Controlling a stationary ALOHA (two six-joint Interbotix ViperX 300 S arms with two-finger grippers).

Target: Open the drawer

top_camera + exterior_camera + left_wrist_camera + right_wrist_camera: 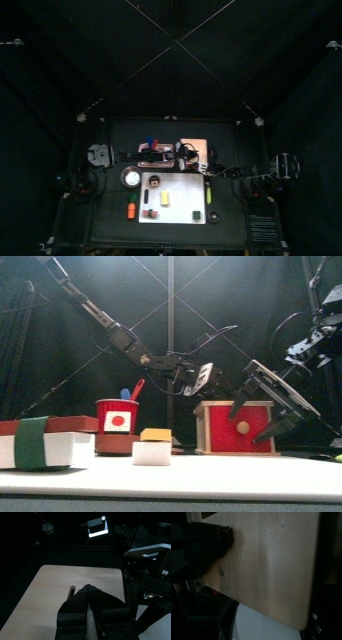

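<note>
At the far left of the front view, a long white block with a dark green band around it is seen on the table. Next to it stands a red cup with a white label and a red dot. A blue stick and a red stick are held inside the cup. A small white cube with a yellow top is set just in front of the cup.

The left gripper is reached in above the light tan wooden box with a red front, the drawer. Its jaws are partly closed and rest on the flat top of the box, as shown in the left wrist view. Nothing is gripped between them.

The drawer is placed right under the left gripper and just behind the right gripper. Its front face, with a small round knob, is pointed toward the front camera. No long side can be told from above, where it looks about square.

The right gripper is held wide open at the front of the box, with nothing in it.
</note>
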